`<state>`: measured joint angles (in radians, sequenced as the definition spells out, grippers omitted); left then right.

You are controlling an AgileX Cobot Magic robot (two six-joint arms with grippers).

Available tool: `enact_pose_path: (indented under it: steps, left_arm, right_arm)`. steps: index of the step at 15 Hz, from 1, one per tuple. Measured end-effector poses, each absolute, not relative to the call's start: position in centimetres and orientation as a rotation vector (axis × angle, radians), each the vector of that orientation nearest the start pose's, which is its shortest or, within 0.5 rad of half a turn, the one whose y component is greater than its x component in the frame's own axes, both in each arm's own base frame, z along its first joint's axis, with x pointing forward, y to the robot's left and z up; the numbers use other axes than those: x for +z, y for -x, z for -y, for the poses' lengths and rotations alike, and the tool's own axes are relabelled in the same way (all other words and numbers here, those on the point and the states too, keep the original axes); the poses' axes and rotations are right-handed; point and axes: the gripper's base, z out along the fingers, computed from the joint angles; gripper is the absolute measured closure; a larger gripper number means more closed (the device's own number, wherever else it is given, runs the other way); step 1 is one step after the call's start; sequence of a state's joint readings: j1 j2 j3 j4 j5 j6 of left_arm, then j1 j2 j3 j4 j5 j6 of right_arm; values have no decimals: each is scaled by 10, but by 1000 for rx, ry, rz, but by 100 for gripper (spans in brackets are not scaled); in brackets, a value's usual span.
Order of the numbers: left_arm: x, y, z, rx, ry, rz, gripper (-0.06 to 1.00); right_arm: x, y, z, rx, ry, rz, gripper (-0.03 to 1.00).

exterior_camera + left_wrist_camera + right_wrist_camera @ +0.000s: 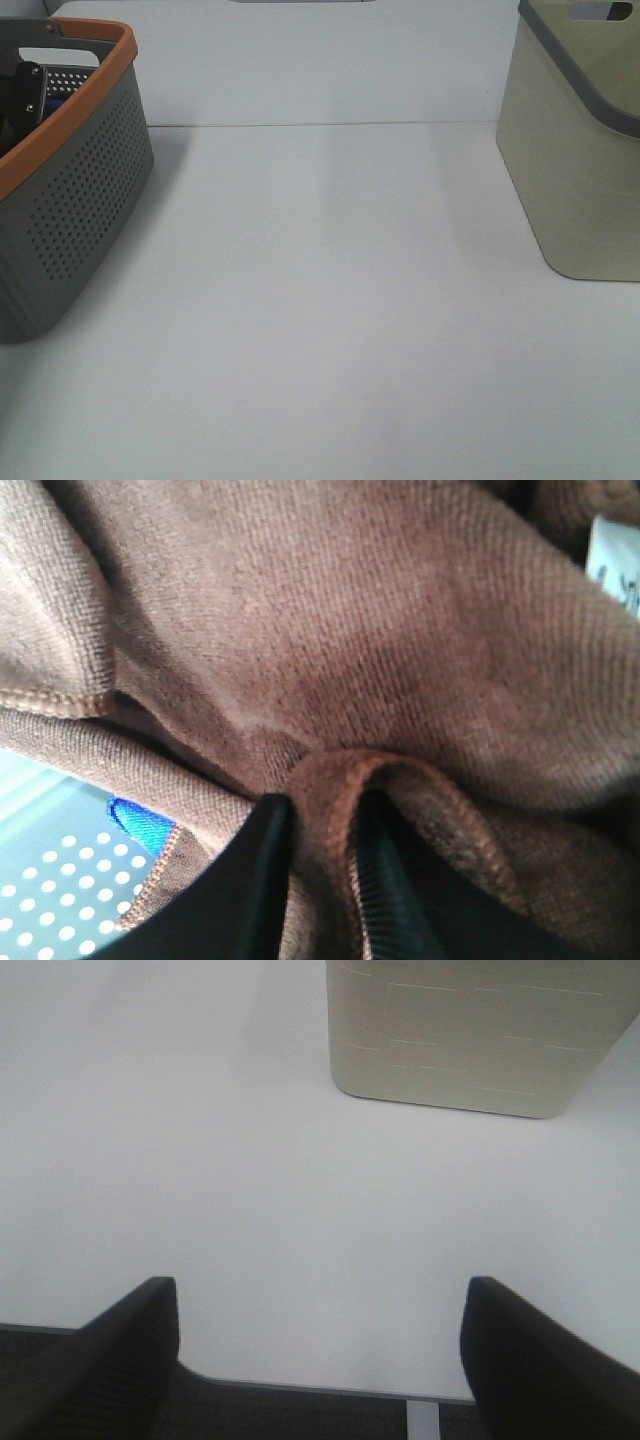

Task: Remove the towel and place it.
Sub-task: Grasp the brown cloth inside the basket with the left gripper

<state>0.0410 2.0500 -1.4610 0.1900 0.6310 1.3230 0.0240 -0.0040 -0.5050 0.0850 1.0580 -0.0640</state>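
The dark brown towel fills the left wrist view, crumpled, with a small white label at one corner. My left gripper is shut on a hemmed fold of the towel, with the cloth pinched between its two black fingers. In the exterior high view the towel is hidden inside the grey basket, where only part of my left arm shows. My right gripper is open and empty above the table's front edge; it is out of the exterior high view.
The grey perforated basket with an orange rim stands at the left of the white table. A beige basket stands at the right and also shows in the right wrist view. Something blue lies under the towel by the basket's perforated wall.
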Motion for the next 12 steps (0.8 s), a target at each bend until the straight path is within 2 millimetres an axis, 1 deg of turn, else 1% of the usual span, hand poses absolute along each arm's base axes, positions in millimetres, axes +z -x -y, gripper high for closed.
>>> enact_pose_path:
  steps: [2,3,4,5,7,9,11,12]
  left_arm:
    - [173,-433,-27,559,-1843,-2161,72]
    - [173,-433,-27,558,-1844,-2160,79]
    - [175,-433,-24,562,-1846,-2151,89]
    - [180,-433,-23,575,-1836,-2137,94]
    - [199,-433,-22,621,-1764,-2105,94]
    - [220,-429,-22,648,-1689,-2100,94]
    - [247,-420,-22,664,-1586,-2113,94]
    - [263,-413,-22,663,-1507,-2135,94]
  right_arm:
    - [279,6,-7,76,94,-2028,20]
    - [279,6,-7,76,94,-2028,20]
    - [279,6,-7,76,94,-2028,20]
    - [279,6,-7,76,94,-2028,20]
    - [279,6,-7,76,94,-2028,20]
    - [279,6,-7,76,94,-2028,20]
    - [279,6,-7,76,94,-2028,20]
    - [279,6,-7,76,94,-2028,20]
